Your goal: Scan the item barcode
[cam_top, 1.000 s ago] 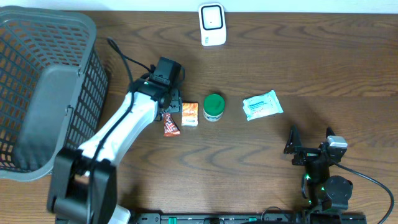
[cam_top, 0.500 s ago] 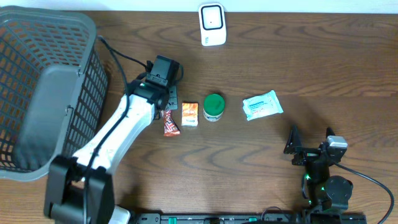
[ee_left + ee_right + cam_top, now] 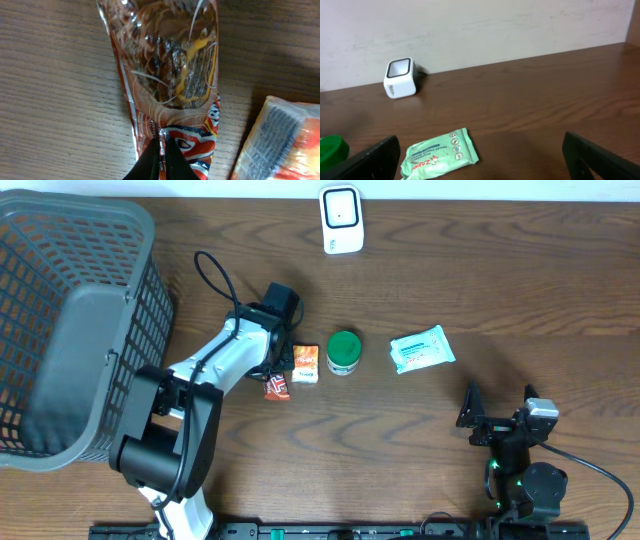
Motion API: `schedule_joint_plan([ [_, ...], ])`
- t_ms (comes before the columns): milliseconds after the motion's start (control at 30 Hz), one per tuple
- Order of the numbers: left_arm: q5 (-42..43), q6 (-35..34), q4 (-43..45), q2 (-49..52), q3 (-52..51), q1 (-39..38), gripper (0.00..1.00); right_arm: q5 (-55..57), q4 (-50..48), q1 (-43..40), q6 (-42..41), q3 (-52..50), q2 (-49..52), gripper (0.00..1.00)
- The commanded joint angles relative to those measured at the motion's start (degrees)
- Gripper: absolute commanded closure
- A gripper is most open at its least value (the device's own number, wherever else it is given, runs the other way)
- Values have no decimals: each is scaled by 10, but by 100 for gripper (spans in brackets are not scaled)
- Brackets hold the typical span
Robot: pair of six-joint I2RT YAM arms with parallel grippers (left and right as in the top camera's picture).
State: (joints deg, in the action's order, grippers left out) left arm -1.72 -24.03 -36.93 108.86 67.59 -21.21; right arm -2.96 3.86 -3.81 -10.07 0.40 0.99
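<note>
A candy bar in a red and clear wrapper [image 3: 277,387] lies on the table just left of an orange packet [image 3: 305,363]. My left gripper [image 3: 273,373] is down on it. In the left wrist view the black fingertips [image 3: 150,162] are pinched together on the raised seam of the candy bar [image 3: 170,65], near its red printed end. The white barcode scanner [image 3: 341,219] stands at the back edge, also seen from the right wrist as a white box [image 3: 400,77]. My right gripper [image 3: 498,405] rests open and empty at the front right.
A grey mesh basket [image 3: 70,320] fills the left side. A green-lidded jar [image 3: 344,352] and a green wipes pack [image 3: 422,349] lie right of the orange packet [image 3: 280,140]. The wipes pack [image 3: 440,152] lies just ahead of my right gripper [image 3: 485,167].
My left gripper has shut on the candy bar's wrapper seam, and the left arm has swung and settled lower over it. The right arm has not moved.
</note>
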Motion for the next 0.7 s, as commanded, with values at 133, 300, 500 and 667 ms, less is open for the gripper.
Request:
schedule_joint_plan([
  [133, -68, -3, -37, 5, 8, 0, 92, 1, 2, 3, -6, -1, -2, 1],
  [300, -112, -3, -75, -36, 24, 1, 93, 1, 2, 3, -6, -1, -2, 1],
  [500, -72, -3, -73, -129, 28, 0, 93, 1, 2, 3, -6, -1, -2, 1],
  [667, 39, -3, -72, -149, 26, 0, 92, 1, 2, 3, -6, -1, -2, 1],
])
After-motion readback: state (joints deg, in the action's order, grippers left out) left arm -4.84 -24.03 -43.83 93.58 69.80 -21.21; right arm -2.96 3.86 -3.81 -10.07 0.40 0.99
